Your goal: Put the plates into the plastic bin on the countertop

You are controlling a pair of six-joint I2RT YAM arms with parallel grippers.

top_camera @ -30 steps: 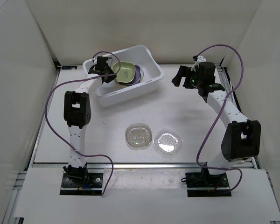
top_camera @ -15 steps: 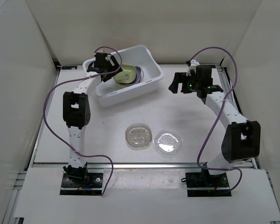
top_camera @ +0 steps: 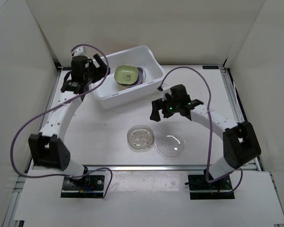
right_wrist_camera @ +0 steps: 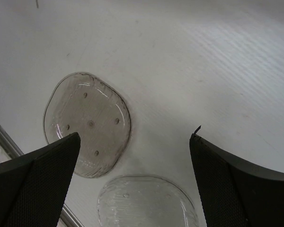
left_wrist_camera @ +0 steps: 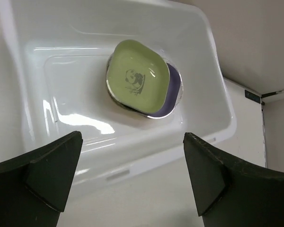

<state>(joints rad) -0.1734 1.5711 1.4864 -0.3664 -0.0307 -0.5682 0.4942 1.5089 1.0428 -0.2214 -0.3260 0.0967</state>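
The white plastic bin stands at the back of the countertop. Inside it a green plate rests on a purple plate; the left wrist view shows the green plate and the purple plate's edge. My left gripper hovers open at the bin's left end, nothing between its fingers. Two clear plates lie side by side near the front. My right gripper hangs open above and behind them, empty, looking down on both clear plates.
White panels wall in the countertop on three sides. A metal rail runs along the front edge, just beyond the clear plates. Purple cables loop over both arms.
My left gripper opened, left the green plate in the bin and drew back to the left. My right arm swung from the back right toward the middle, over the clear plates.
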